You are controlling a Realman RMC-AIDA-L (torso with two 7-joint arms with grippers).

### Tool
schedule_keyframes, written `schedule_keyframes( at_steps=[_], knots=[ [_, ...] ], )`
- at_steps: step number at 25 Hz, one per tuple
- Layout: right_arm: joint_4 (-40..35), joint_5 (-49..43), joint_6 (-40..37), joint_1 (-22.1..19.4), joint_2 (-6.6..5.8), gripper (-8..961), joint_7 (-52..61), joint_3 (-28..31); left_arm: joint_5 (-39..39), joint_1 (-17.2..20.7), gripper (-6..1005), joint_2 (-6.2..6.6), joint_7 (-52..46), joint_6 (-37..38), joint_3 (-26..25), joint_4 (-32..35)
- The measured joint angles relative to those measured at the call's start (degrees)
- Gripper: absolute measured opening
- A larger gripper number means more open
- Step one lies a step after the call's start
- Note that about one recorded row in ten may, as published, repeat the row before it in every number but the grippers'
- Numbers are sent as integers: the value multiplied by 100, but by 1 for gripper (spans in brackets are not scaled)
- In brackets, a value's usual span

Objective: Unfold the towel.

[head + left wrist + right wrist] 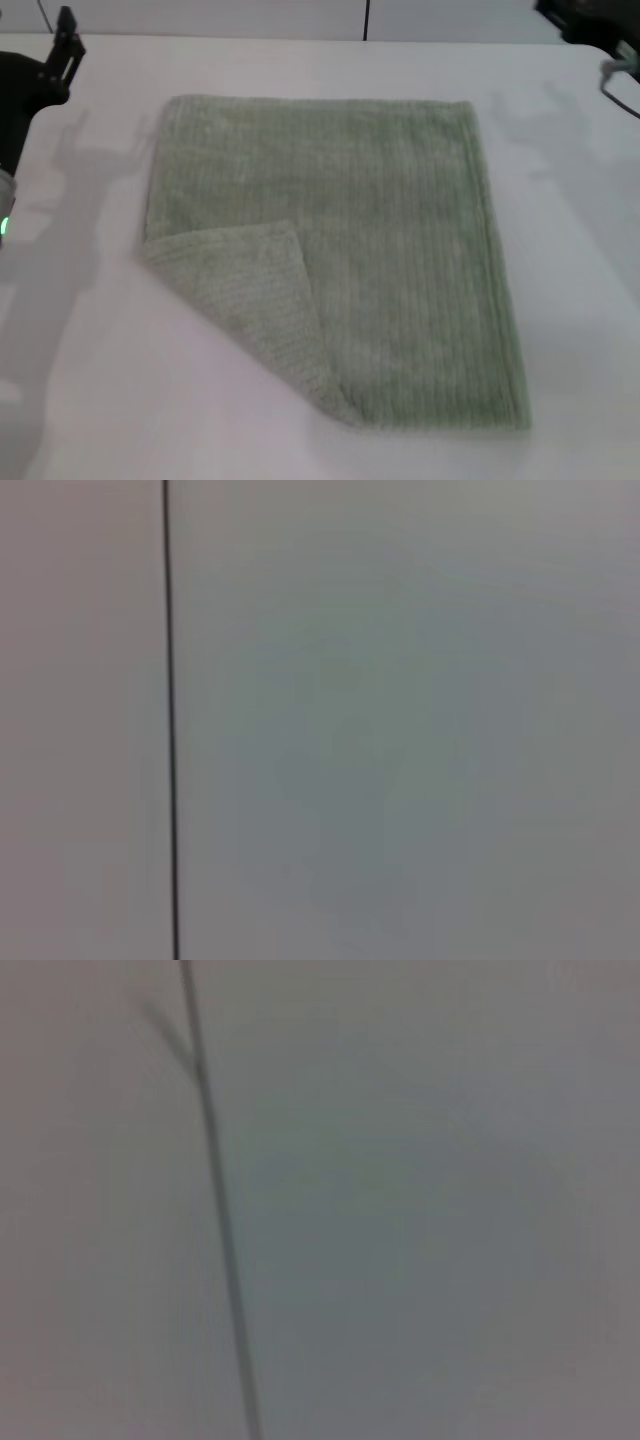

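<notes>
The pale sage-green towel [380,250] lies flat on the white table [90,380] in the head view, spread almost fully. Its near left corner [255,300] is folded over onto the cloth, showing the paler nubbly underside as a triangle. My left gripper [64,45] is raised at the far left edge of the table, away from the towel. My right gripper [612,45] is at the far right top corner, only partly in view. Neither touches the towel. Both wrist views show only a blurred plain grey surface with a thin dark line.
The white table surrounds the towel on every side, with bare surface to the left, right and front. Shadows of both arms fall on the table at the far left and far right. A dark vertical seam [367,18] shows on the wall behind.
</notes>
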Motion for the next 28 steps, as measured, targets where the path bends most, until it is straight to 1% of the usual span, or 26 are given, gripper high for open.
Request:
schedule_keyframes(
  at_steps=[1, 2, 3, 4, 5, 6, 7, 8, 9, 11, 12, 13, 14, 16, 17, 18, 19, 20, 21, 22, 24, 25, 26, 27, 28],
  knots=[
    [0, 0, 0, 0, 0, 732, 0, 0, 7, -40, 787, 3, 1, -89, 2, 0],
    [374, -7, 825, 146, -8, 732, -5, 152, 11, -65, 787, 5, 1, -133, 4, 0],
    [374, -7, 825, 146, -8, 732, -5, 152, 14, -117, 787, 7, 2, -220, 6, 0],
    [631, -7, 1613, 365, -6, 732, -8, 330, 16, -133, 787, 8, 2, -249, 7, 0],
    [728, -1, 2039, 491, 6, 722, -8, 425, 17, -201, 787, 10, 3, -343, 8, -2],
    [728, -1, 2039, 491, 6, 711, -8, 425, 17, -201, 787, 10, 3, -343, 8, -2],
    [804, 4, 2908, 801, 90, 701, -10, 706, 18, -228, 787, 13, 2, -423, 9, -23],
    [804, 4, 2908, 801, 90, 690, -10, 706, 16, -254, 787, 23, 3, -562, 8, -87],
    [779, -2, 3277, 962, 156, 679, -11, 887, 16, -252, 786, 29, 2, -687, 8, -175],
    [606, -52, 3860, 1268, 312, 658, -44, 1286, 17, -216, 786, 48, 3, -991, 6, -417],
    [267, 9, 4314, 1569, 424, 648, -202, 1772, 129, -103, 786, 96, -7, -1529, 5, -899],
    [267, 9, 4314, 1569, 424, 638, -202, 1772, 129, -103, 786, 96, -7, -1529, 5, -899],
    [91, 64, 4488, 1694, 455, 627, -287, 1987, 252, -18, 786, 130, -20, -1807, 4, -1198],
    [-286, 268, 4831, 1952, 488, 606, -540, 2406, 638, 236, 786, 239, -43, -2694, 5, -2050],
    [-471, 409, 4977, 2075, 488, 572, -690, 2558, 863, 454, 786, 336, 31, -3697, 2, -2915],
    [-471, 409, 4977, 2075, 488, 539, -690, 2558, 863, 454, 786, 336, 31, -3697, 2, -2915],
    [-539, 453, 5023, 2126, 487, 505, -739, 2605, 917, 562, 786, 384, 126, -4330, -8, -3422],
    [-574, 470, 5033, 2152, 484, 471, -747, 2628, 915, 635, 786, 427, 239, -4804, -23, -3819],
    [-584, 475, 5035, 2162, 484, 438, -751, 2654, 916, 671, 786, 456, 313, -5008, -21, -3999],
    [-584, 478, 5021, 2161, 500, 404, -754, 2757, 915, 778, 786, 570, 504, -5572, 57, -4532],
    [-584, 478, 5014, 2162, 508, 308, -754, 2828, 915, 778, 786, 570, 504, -5572, 57, -4532],
    [-587, 478, 5014, 2170, 512, 260, -755, 2877, 916, 826, 786, 700, 577, -5975, 162, -4908],
    [-604, 479, 5021, 2191, 512, 212, -755, 2909, 908, 867, 786, 882, 576, -6644, 305, -5446],
    [-644, 480, 5044, 2239, 512, 164, -756, 2929, 885, 853, 786, 992, 562, -7253, 369, -5803],
    [-666, 480, 5048, 2261, 511, 81, -756, 2931, 863, 826, 786, 1019, 580, -7590, 382, -5959]
  ],
)
